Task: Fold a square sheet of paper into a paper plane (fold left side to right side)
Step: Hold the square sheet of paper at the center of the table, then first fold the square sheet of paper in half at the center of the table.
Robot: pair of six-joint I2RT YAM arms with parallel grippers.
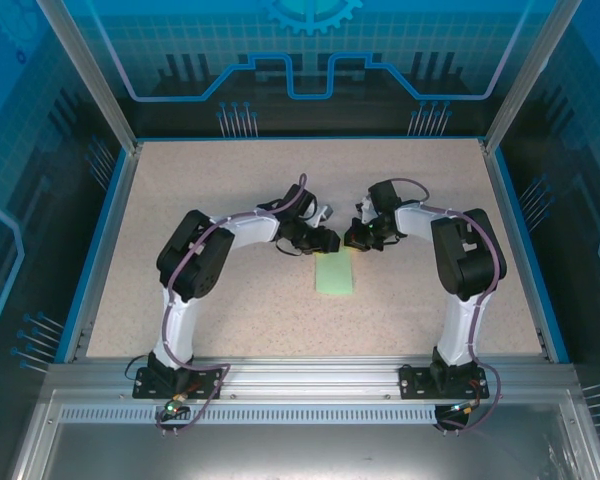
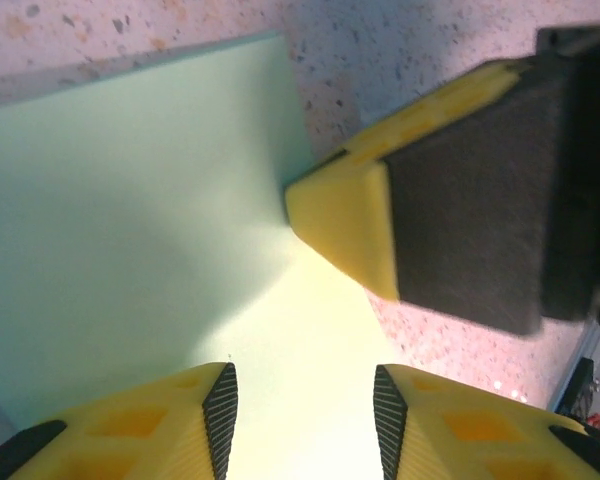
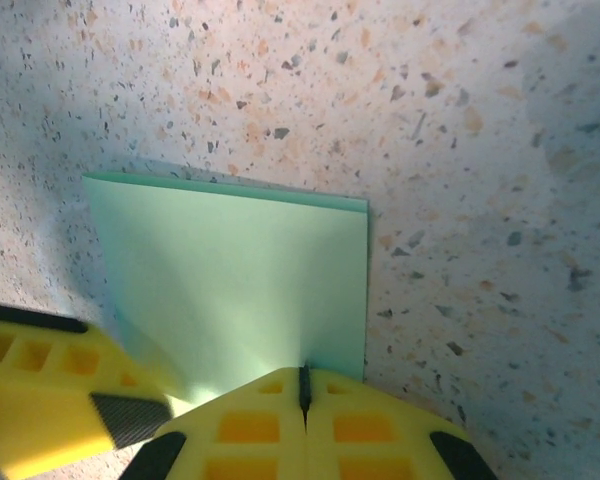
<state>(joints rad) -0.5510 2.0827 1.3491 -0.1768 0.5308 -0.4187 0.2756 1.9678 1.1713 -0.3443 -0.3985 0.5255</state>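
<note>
**One fold in, all the plane shaping left**

Counted: one square sheet of paper (image 1: 335,276), one left claw (image 1: 323,240), one right claw (image 1: 357,237), one bench (image 1: 230,320).

Found flat at mid-bench as a narrow rectangle, long side running away from the arm bases, far end right under both claw tips.

Reads as already folded in half. Doubled edge along one short end in the right wrist view, so side-to-side fold judged done. Hard to tell from above whether the crease is fully pressed.

Left claw: half-spread, gripping nothing, poised just over the far end of the sheet with paper showing between the pads. Right claw: pinched fully closed, nothing in it, tip set at the sheet's edge by a corner, close beside the left one.

Judged early in the task. Remaining: nose corners in to the middle, wing folds, final centre crease. No diagonal creases and no pointed outline anywhere yet, just plain unmarked green with square corners.
</note>
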